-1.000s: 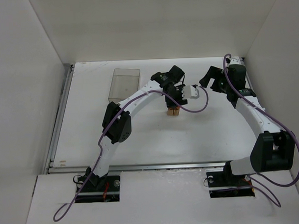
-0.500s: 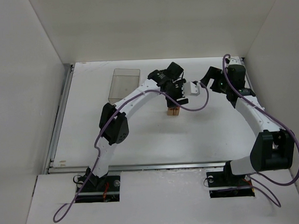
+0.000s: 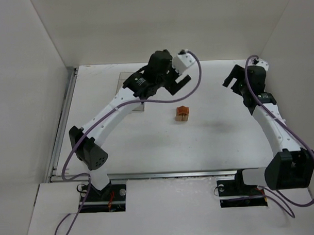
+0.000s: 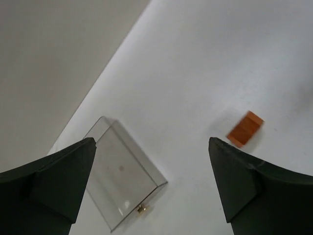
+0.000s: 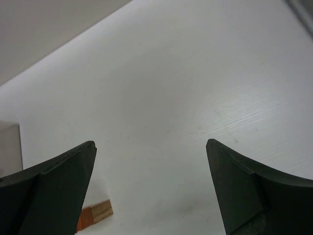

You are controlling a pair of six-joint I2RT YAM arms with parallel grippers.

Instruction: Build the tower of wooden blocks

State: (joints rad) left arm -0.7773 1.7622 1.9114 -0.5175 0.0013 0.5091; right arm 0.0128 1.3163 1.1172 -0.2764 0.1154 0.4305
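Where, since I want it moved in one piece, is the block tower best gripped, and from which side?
Probably the tan cubes at the tower's base, fingers closing on their flat left and right faces, coming straight down from above. The orange piece on top looks sloped, a poorer hold. The left gripper, open, is nearer.

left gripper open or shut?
Open. In the left wrist view the left gripper has its fingers spread wide, nothing between them.
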